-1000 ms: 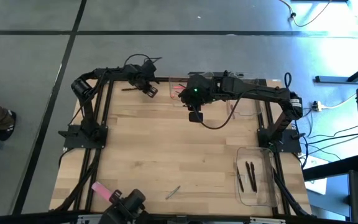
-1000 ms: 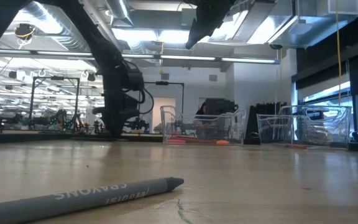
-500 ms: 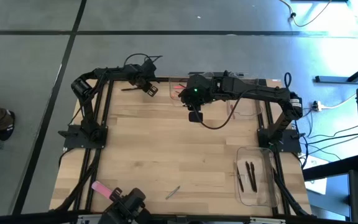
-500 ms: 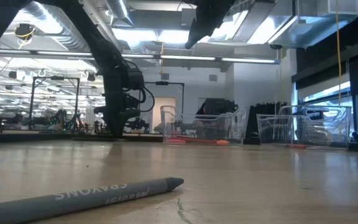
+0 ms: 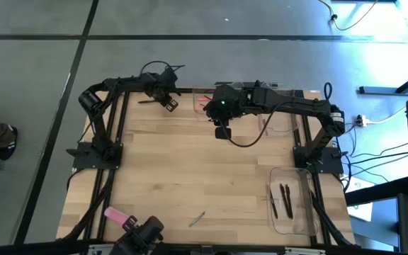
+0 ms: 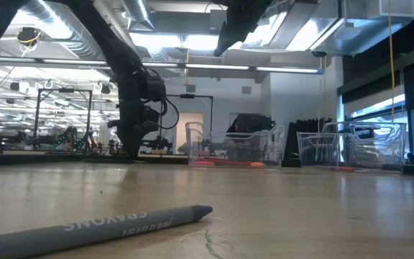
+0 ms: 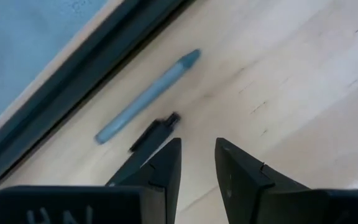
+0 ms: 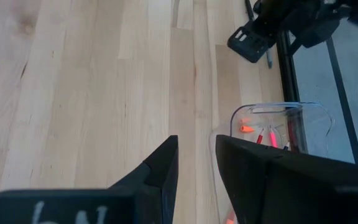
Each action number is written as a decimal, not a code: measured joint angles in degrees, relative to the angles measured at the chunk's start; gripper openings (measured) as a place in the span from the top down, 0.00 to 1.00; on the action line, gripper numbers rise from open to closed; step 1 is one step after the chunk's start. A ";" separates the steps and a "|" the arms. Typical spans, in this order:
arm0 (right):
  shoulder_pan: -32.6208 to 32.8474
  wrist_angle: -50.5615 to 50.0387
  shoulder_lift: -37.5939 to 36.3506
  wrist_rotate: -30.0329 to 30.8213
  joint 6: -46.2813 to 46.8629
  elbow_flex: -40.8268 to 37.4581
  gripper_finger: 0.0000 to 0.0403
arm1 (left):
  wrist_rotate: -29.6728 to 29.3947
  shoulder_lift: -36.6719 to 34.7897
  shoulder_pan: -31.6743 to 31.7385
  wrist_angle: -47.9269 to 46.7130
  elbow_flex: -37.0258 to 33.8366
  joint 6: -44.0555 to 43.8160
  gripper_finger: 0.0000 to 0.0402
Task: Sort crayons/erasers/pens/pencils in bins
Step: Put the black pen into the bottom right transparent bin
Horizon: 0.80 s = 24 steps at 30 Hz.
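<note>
My left gripper (image 5: 169, 103) is low over the table's far left part, fingers close together and empty. In the left wrist view (image 7: 197, 152) a grey-blue crayon (image 7: 148, 96) and a black pen (image 7: 155, 130) lie on the wood just ahead of it, beside the black frame bar. My right gripper (image 5: 222, 132) hangs above the table's far middle, fingers close together and empty (image 8: 196, 155), next to a clear bin (image 8: 283, 127) holding orange and red crayons. A grey crayon (image 6: 99, 226) lies near the front edge. The pink eraser (image 5: 115, 214) lies flat at the near left.
A second clear bin (image 5: 280, 122) stands at the far right. A third (image 5: 292, 202) at the near right holds dark pens. Black frame bars (image 5: 115, 142) run along the table's left and right sides. Bare wood lies in the middle (image 5: 204, 177).
My left gripper has hardly moved. My right gripper has kept still.
</note>
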 joint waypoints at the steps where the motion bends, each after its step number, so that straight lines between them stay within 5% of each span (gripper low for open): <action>1: 0.00 0.01 0.00 -0.01 0.00 0.00 0.72 | -0.05 -0.61 0.28 -0.58 0.00 0.01 0.78; 14: 0.00 0.26 0.00 0.01 0.00 0.00 0.72 | -1.94 -3.60 6.28 -8.26 0.02 4.98 0.78; 24: -0.02 0.27 0.00 0.01 -0.02 0.00 0.72 | 2.35 -1.93 9.42 -7.41 0.02 8.02 0.78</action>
